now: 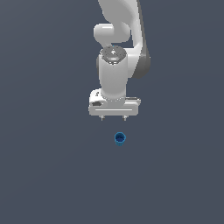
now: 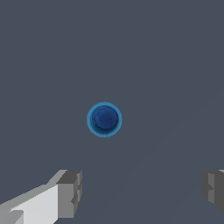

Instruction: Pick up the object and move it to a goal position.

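Your gripper [image 1: 113,117] has its jaws wide apart and holds nothing; in the wrist view you can see one grey finger pad [image 2: 70,194] on each side with a big gap between them. The little blue cup [image 1: 120,139] stands upright on the flat grey floor [image 1: 43,175], not between the fingers. In the exterior view it sits below the gripper and a touch toward the exterior view's right. It touches nothing and nothing else is near it. To do this step well, slide your hand over until the cup's round open top [image 2: 104,119] sits midway between the two pads. Then go straight down slowly, keeping the jaws apart, so a finger does not bump the cup and tip it. Close only when the pads are beside its walls.
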Robot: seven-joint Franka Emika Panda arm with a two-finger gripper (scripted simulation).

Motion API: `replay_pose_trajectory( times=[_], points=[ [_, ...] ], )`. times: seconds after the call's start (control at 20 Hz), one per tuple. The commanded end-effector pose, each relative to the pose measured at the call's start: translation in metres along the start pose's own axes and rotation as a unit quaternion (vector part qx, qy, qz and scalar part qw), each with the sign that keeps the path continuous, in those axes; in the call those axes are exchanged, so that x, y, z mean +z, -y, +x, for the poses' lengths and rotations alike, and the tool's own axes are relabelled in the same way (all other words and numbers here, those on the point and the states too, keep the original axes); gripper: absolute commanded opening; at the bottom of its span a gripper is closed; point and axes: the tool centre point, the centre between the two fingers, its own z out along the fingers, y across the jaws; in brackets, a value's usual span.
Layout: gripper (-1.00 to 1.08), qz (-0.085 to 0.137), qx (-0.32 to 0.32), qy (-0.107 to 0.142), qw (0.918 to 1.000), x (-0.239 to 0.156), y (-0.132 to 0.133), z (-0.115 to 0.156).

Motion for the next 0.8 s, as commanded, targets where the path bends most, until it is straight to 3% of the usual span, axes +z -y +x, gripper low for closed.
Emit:
replay_pose_trajectory(
  times=[0.0, 0.45, 0.75],
  points=[
    [1.0, 0.0, 0.0, 0.0, 1.0, 0.0, 0.0, 0.0],
    [1.0, 0.01, -0.017, 0.001, 0.9998, 0.007, 0.035, -0.004],
    [1.0, 0.01, -0.018, 0.001, 0.9998, 0.007, 0.035, -0.004]
  ],
)
